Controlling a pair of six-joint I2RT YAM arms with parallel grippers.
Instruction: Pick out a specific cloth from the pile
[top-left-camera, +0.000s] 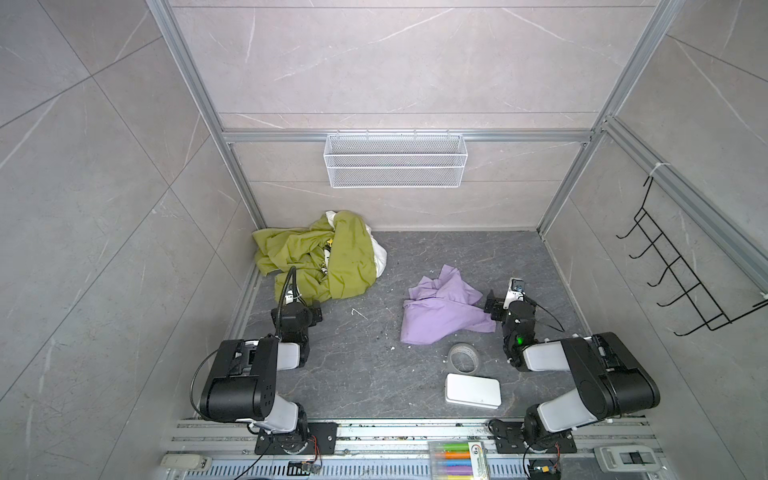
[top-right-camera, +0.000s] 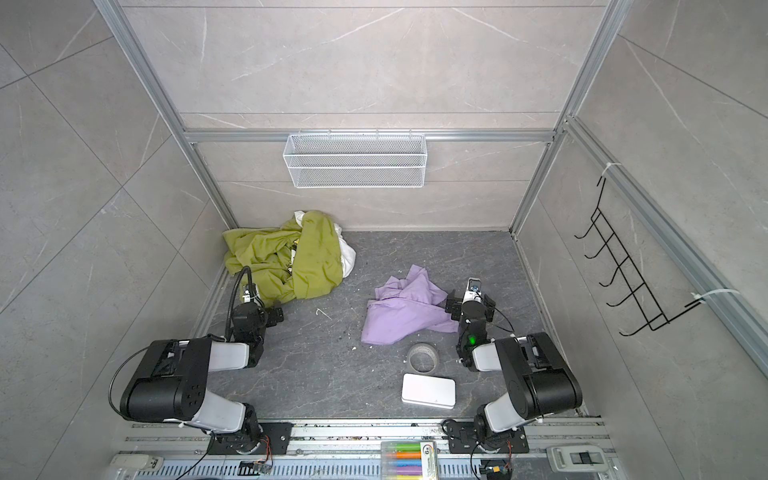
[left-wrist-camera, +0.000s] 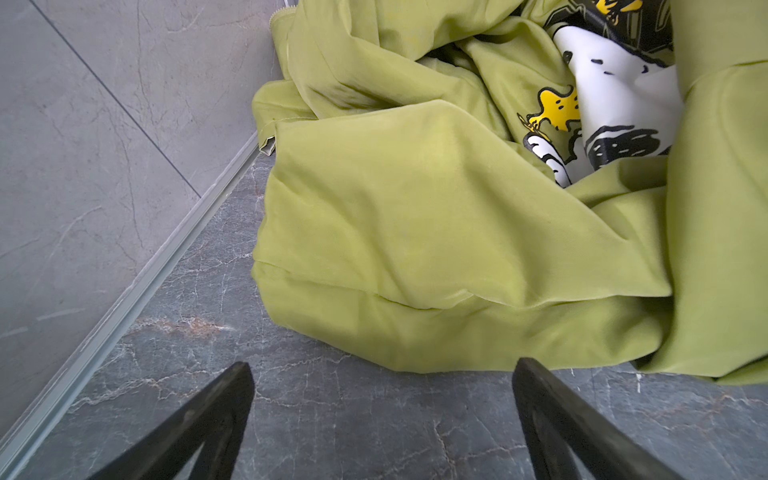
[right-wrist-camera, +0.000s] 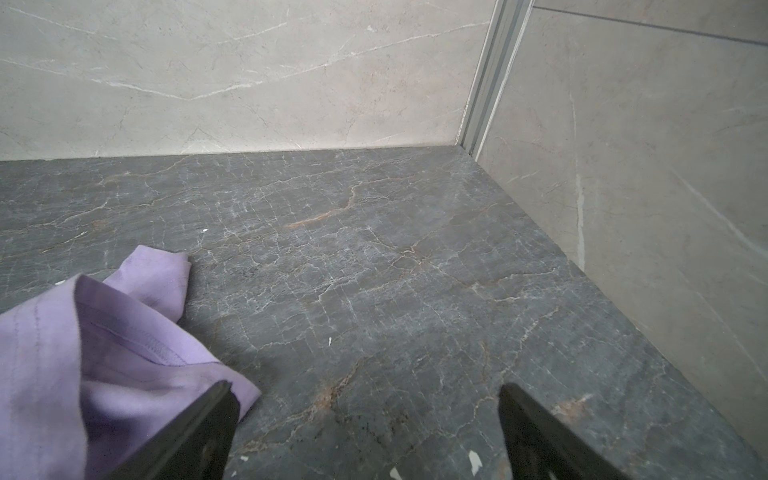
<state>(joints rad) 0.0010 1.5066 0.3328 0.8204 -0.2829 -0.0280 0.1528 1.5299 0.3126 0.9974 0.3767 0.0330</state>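
One cartoon print (left-wrist-camera: 590, 108) on pile (left-wrist-camera: 415, 216), legible in L-wrist view only

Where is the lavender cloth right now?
In both top views the lavender cloth lies crumpled on the floor, right of centre, apart from the green pile and beside the open right gripper.

Grey marble-look walls (top-left-camera: 395, 62), dark veined floor (top-left-camera: 478, 249), white mesh basket (top-left-camera: 395, 154), black hook rack (top-left-camera: 681, 266).

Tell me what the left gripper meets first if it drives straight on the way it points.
The open left gripper would likely meet the near fold of the olive-green fabric pile, past a strip of bare dark marble floor; depth is unclear.
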